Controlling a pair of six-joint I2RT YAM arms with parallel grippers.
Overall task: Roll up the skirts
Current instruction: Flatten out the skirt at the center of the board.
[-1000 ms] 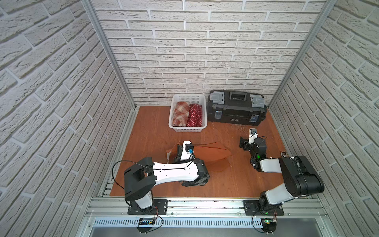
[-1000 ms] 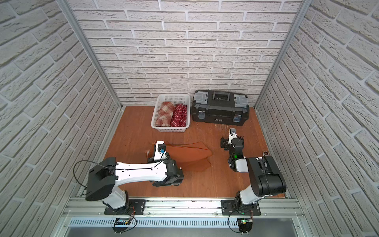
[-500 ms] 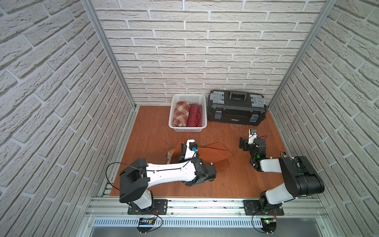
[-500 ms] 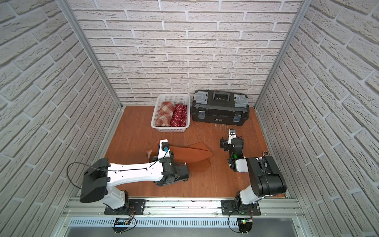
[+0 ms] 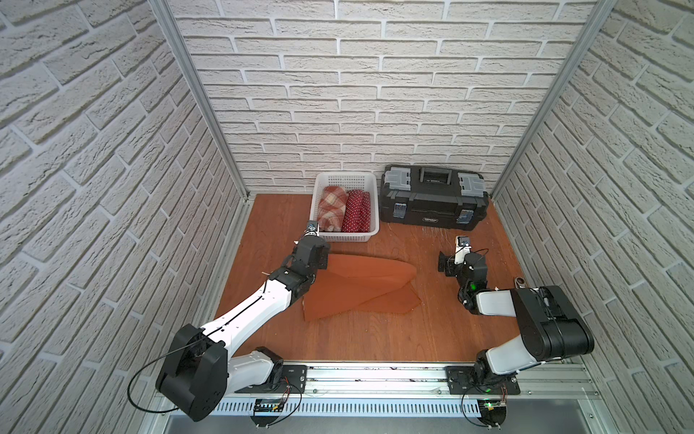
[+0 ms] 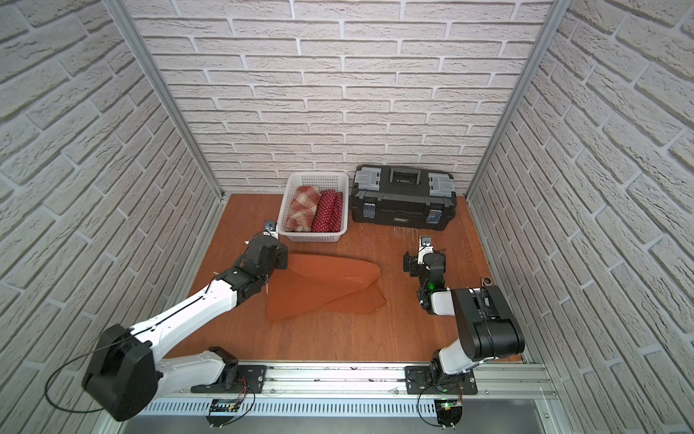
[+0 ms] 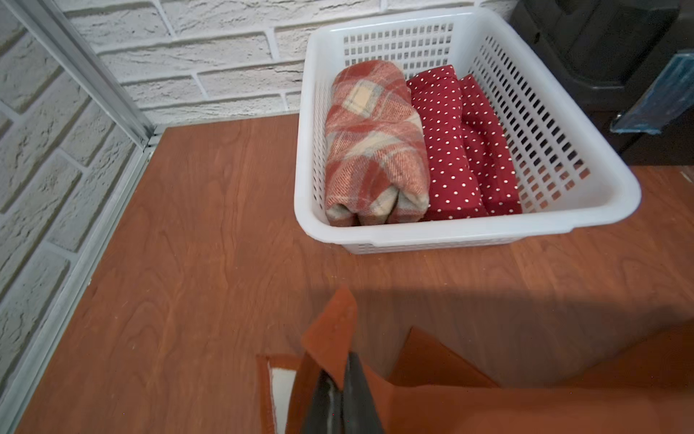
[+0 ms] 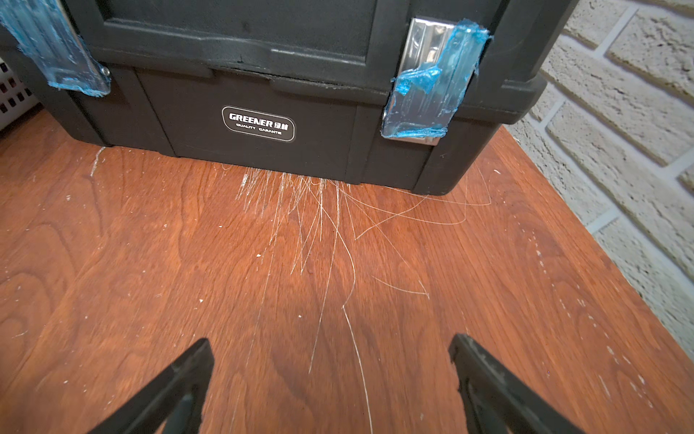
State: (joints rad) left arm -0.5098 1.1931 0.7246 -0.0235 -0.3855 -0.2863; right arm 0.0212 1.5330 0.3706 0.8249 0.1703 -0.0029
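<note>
Left wrist view: "What do the left jaws hold?" asks Mia.

"A corner of the orange skirt point(image 7: 332, 330)," says Tom. "They are pinched tight on it, and the tip of the cloth stands up above them, clear of the worktop point(image 7: 187, 263)."

"Why the corner?"

"Probably because limp cloth follows whichever point gets pulled. In both top views the skirt lies partly doubled over itself in the middle of the worktop. The left arm point(image 5: 263, 304) reaches to the end of it nearest the basket point(image 5: 343, 237). It looks like the straightening or folding that comes before a roll. No roll has started."

"And the other two skirts?"

"Already bundles. The plaid roll point(image 5: 330, 208) and the dotted roll point(image 5: 357, 212) lie side by side in the basket, touching. That leaves a free strip between the dotted one and the basket wall nearest the toolbox point(image 8: 263, 94), seemingly for a third."

"The right jaws?"

"Wide apart and empty in the right wrist view, low over bare wood, facing the toolbox and well apart from the skirt. They are likely parked there so the cloth can move freely."
</note>
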